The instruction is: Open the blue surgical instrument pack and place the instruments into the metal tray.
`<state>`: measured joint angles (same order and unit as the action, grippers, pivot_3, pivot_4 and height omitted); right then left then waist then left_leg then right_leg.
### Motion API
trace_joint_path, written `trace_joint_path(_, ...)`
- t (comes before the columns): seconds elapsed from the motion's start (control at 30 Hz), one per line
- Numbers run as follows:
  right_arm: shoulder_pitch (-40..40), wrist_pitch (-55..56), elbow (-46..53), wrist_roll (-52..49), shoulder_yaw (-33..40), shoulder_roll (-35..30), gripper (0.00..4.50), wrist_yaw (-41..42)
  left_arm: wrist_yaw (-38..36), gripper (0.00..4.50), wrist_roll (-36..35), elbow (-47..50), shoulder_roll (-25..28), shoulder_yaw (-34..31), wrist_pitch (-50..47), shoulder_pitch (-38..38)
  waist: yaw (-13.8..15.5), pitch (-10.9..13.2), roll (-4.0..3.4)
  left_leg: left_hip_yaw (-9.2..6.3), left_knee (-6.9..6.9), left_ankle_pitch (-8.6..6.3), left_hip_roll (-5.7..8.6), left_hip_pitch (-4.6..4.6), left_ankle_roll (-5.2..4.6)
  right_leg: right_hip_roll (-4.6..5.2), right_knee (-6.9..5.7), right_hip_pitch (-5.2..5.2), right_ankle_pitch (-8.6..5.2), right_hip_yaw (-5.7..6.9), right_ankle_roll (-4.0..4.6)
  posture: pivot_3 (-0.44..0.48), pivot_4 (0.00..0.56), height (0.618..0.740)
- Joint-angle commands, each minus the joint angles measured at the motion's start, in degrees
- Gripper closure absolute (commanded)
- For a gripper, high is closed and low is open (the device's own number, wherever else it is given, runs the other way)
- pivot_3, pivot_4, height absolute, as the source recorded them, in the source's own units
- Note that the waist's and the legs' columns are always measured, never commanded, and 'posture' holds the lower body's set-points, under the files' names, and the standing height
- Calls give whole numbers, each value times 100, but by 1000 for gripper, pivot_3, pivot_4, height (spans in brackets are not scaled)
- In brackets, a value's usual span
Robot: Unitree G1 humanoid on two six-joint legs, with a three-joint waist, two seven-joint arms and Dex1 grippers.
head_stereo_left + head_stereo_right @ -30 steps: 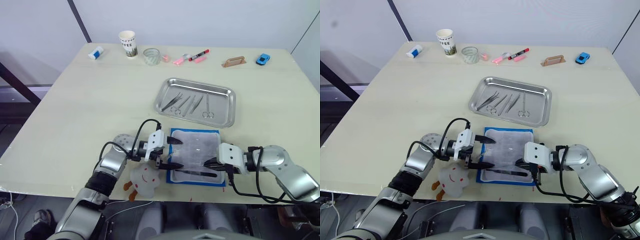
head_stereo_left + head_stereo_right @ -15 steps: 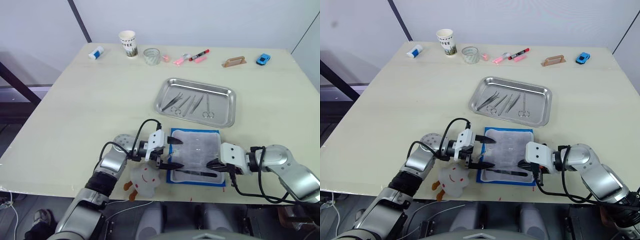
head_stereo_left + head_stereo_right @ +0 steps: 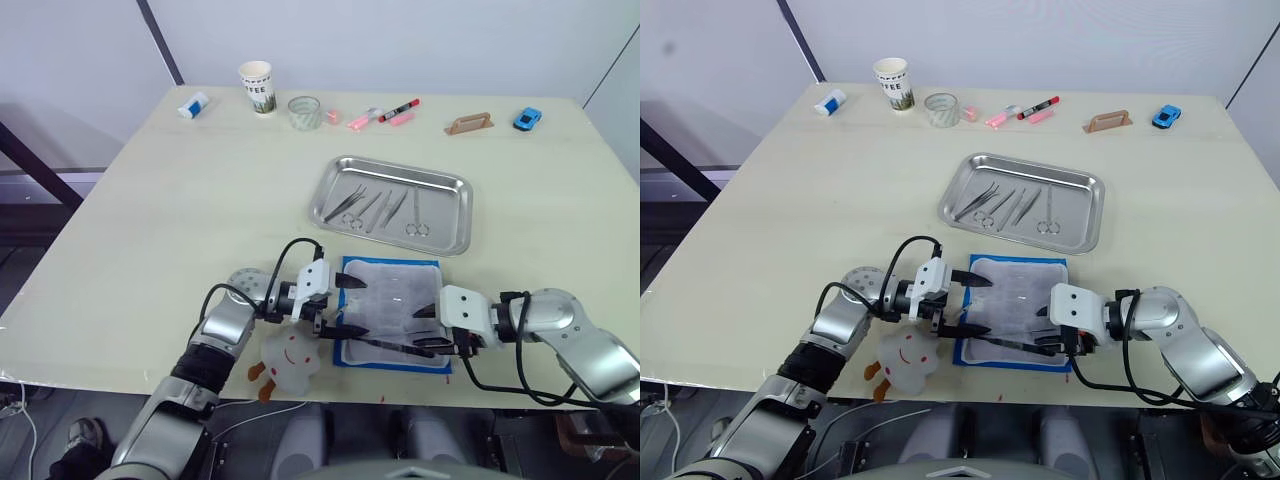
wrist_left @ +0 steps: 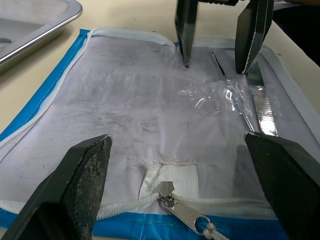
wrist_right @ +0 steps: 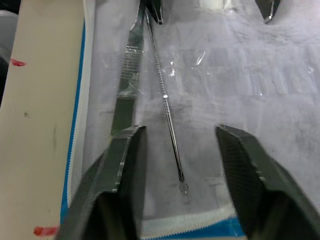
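Blue surgical instrument pack (image 3: 392, 313) lying open and flat near the front edge of the worktop (image 3: 180, 220), white padded lining facing up, blue border and zipper around it. Metal tray (image 3: 392, 202) just behind the pack, apart from it, holding several slim instruments (image 3: 382, 209) side by side – tweezers and ring-handled ones. On the lining, near the front edge of the pack, two more tools left: flat tweezers (image 5: 126, 95) and a thin wire-like probe (image 5: 167, 120) with a small loop at its end, lying almost parallel under a piece of clear film. Left gripper (image 3: 340, 305) placed at the left edge of the pack, fingers (image 4: 85, 175) spread wide over the lining, holding nothing; zipper pull (image 4: 182, 212) visible between them in the left wrist view. Right gripper (image 3: 428, 327) placed at the right edge of the pack, pointing toward the left one, fingers (image 5: 122, 165) also apart – the probe running between them, the tweezers close to one finger, neither tool gripped. At the far side of the worktop: paper cup (image 3: 256, 87), clear glass (image 3: 303, 112), pink and red markers (image 3: 385, 114), small brown handle-like thing (image 3: 468, 123), blue toy car (image 3: 526, 119), small white and blue item (image 3: 192, 104). White soft toy with a drawn smile (image 3: 287, 358) at the front edge, under the left arm.
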<state>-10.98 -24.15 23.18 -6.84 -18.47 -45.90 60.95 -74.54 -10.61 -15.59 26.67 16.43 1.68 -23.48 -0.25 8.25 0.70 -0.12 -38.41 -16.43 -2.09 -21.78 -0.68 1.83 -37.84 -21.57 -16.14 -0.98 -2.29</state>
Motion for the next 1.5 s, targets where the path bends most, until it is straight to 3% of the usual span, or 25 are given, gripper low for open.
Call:
trace_joint_path(0.03, -78, 153, -123, 83, -67, -24, 2057, 78, 36, 0, 166, -153, 2, 131, -65, 89, 1, 0, 0, 0, 0, 0, 0, 0, 0, 0, 0, 0, 0, 0, 0, 0, 150, 740)
trace_joint_path(0.1, -89, 168, -212, 100, -102, -14, 2057, 90, 43, 0, 169, -160, -1, 128, -52, 97, 1, 0, 0, 0, 0, 0, 0, 1, 0, 0, 0, 0, 0, 0, 0, 0, 150, 740)
trace_joint_path(0.17, -89, 145, -300, 111, -142, -8, 2563, 108, 52, 0, 171, -165, -6, 127, -41, 103, 1, -1, 1, 0, 0, 0, 0, 1, 0, 0, 0, 0, 0, 0, 0, 0, 150, 740)
trace_joint_path(0.23, -82, 68, -373, 119, -204, -22, 3308, 152, 57, 0, 170, -161, -7, 124, -40, 110, 1, -1, 1, 0, 0, 0, 0, 1, 0, 0, -1, 1, 0, 0, 0, 0, 150, 740)
trace_joint_path(0.3, -83, 26, -440, 150, -259, -32, 4421, 171, 61, 0, 169, -157, -9, 122, -40, 115, 1, -3, 3, 0, -1, 0, 0, 2, 0, 0, -1, 1, 0, 0, 0, 0, 150, 740)
trace_joint_path(0.53, -148, -12, -603, 178, -295, -56, 4471, 215, 81, 0, 179, -133, -34, 132, -53, 120, 5, -14, 16, -1, -1, 0, -1, 3, 0, 0, -3, 2, 0, 1, 1, 0, 150, 740)
trace_joint_path(0.97, -452, -1590, 671, -234, -151, -302, 4471, 173, 122, 0, 222, -211, -86, 168, -51, 125, 34, -14, 16, -2, -2, 0, -1, 1, 0, 3, -4, 1, 0, 2, 1, 0, 150, 740)
trace_joint_path(1.5, -855, -2686, 1287, -494, -150, -691, 4471, 88, 81, 0, 215, -217, -37, 150, -24, 137, 89, -13, 14, -3, -3, 0, -1, -1, 0, 5, -3, -1, 0, 3, 1, 0, 150, 740)
